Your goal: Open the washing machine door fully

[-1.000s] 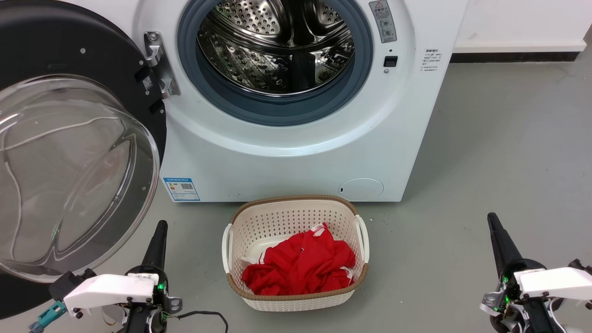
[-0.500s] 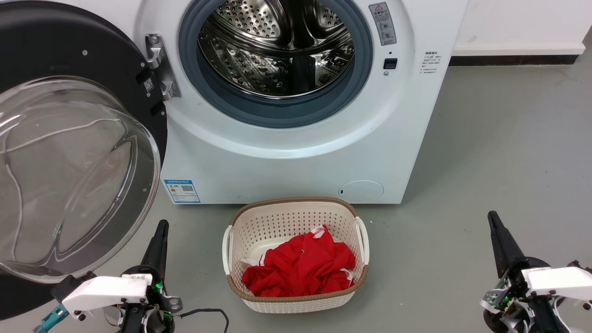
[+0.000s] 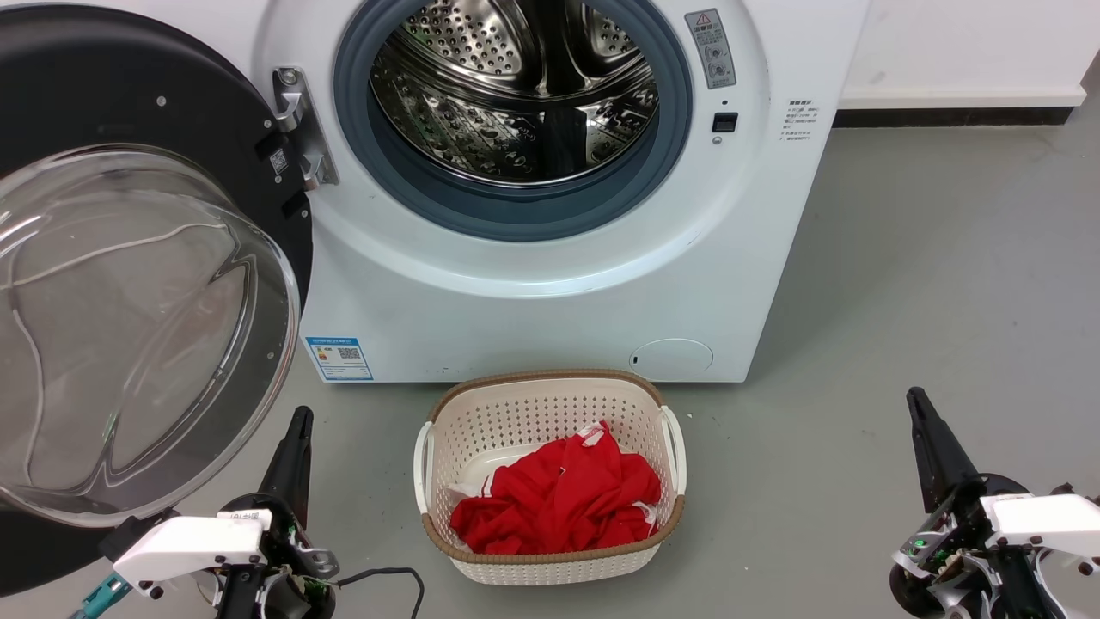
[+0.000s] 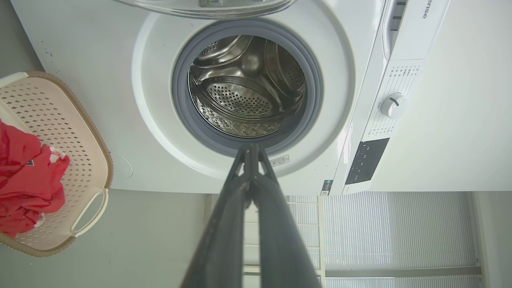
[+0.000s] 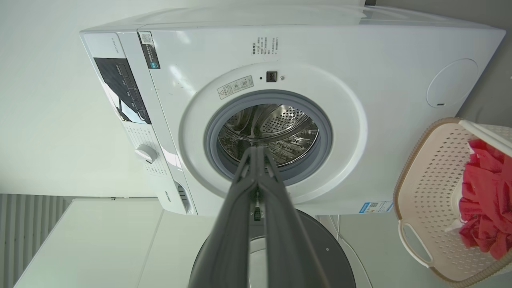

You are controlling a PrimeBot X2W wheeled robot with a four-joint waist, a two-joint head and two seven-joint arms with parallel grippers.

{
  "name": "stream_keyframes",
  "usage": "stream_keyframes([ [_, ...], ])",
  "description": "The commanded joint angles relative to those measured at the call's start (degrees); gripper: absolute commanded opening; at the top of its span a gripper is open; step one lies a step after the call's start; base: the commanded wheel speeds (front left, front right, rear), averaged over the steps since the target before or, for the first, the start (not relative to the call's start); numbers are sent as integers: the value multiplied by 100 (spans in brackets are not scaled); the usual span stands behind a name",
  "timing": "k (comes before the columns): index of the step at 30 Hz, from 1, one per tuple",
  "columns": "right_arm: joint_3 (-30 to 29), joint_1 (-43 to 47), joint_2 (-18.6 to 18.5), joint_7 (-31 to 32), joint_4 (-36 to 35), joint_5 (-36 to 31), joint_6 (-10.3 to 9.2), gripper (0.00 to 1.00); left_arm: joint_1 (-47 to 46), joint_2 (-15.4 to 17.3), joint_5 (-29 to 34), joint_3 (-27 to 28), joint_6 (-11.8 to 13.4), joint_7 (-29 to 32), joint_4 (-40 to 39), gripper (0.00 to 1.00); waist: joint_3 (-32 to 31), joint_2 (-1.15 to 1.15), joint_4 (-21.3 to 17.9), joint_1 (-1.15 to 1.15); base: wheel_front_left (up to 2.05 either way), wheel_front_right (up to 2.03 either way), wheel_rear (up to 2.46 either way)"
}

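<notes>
The washing machine door [image 3: 146, 301] gapes wide beside the left hand [image 3: 299, 421], so it and the right hand [image 3: 916, 400] idle clenched, empty.

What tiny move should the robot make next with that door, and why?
Probably just rest: the washing machine door already stands swung wide from the drum, and the left tool and right tool sit shut, low, clear of it.

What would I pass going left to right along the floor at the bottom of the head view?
left gripper → cream laundry basket with red cloth inside → right gripper
</notes>
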Motion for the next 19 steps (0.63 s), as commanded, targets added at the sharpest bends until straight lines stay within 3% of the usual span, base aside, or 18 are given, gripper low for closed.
stream_keyframes([
  [1, -15, -72, 3, 16, 16, 9, -2, 0, -41, -9, -7, 22, -29, 18, 8, 0, 0, 0, 0, 0, 0, 0, 0],
  [19, -39, -66, 25, 32, 15, -27, -2, 0, -40, -8, -8, 20, -29, 17, 5, 0, 0, 0, 0, 0, 0, 0, 0],
])
